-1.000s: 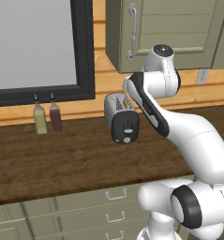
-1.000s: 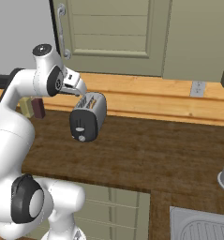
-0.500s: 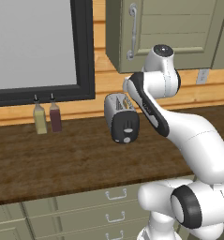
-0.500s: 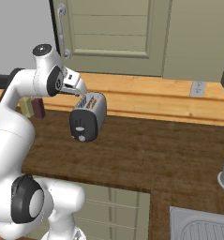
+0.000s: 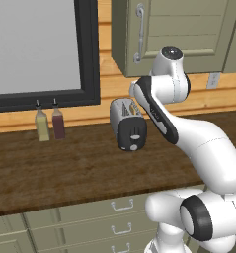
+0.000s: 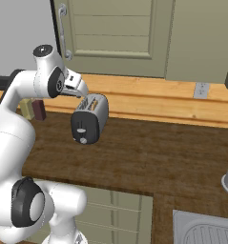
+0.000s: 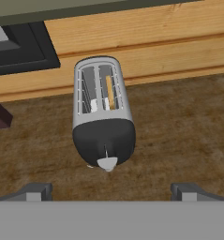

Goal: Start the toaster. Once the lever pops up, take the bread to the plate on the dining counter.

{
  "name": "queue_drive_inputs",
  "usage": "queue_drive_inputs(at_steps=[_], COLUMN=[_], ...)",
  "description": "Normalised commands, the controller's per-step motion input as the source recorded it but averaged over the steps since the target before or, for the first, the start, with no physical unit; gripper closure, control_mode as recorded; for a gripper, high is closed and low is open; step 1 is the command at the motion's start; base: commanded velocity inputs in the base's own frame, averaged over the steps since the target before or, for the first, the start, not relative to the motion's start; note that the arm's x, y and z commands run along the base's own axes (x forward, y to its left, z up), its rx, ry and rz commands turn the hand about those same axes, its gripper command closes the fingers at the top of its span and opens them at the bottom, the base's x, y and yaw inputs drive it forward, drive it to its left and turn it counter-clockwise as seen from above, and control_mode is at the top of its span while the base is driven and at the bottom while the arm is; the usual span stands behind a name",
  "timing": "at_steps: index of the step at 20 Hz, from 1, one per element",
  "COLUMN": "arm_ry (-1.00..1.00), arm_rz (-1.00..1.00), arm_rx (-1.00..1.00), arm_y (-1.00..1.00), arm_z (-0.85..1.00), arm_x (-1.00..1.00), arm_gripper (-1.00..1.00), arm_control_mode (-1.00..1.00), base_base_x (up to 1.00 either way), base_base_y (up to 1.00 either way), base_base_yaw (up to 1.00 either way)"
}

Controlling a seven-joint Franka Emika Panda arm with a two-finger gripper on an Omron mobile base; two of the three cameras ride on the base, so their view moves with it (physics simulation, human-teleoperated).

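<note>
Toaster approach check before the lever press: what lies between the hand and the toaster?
Only bare wooden countertop separates the open hand from the toaster, in the hand view.

Looking down at a slant on the toaster (image 7: 103,115), bread (image 7: 110,92) tucked in one slot. Fingertips (image 7: 34,191) spread wide, well clear.

Open countertop (image 7: 179,122) all around toaster (image 7: 102,112)
</note>
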Motion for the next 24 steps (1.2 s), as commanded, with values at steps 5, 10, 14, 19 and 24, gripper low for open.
queue_drive_inputs(at_steps=[5, 10, 14, 19, 24], arm_ry=[0.00, 0.00, 0.00, 0.00, 0.00], arm_rz=[0.00, 0.00, 0.00, 0.00, 0.00], arm_rx=[0.00, 0.00, 0.00, 0.00, 0.00], arm_y=[0.00, 0.00, 0.00, 0.00, 0.00], arm_z=[0.00, 0.00, 0.00, 0.00, 0.00], arm_x=[0.00, 0.00, 0.00, 0.00, 0.00], arm_gripper=[-1.00, -1.00, -1.00, -1.00, -1.00], arm_control_mode=[-1.00, -1.00, -1.00, -1.00, -1.00], base_base_x=[0.00, 0.00, 0.00, 0.00, 0.00], base_base_y=[0.00, 0.00, 0.00, 0.00, 0.00], base_base_yaw=[0.00, 0.00, 0.00, 0.00, 0.00])
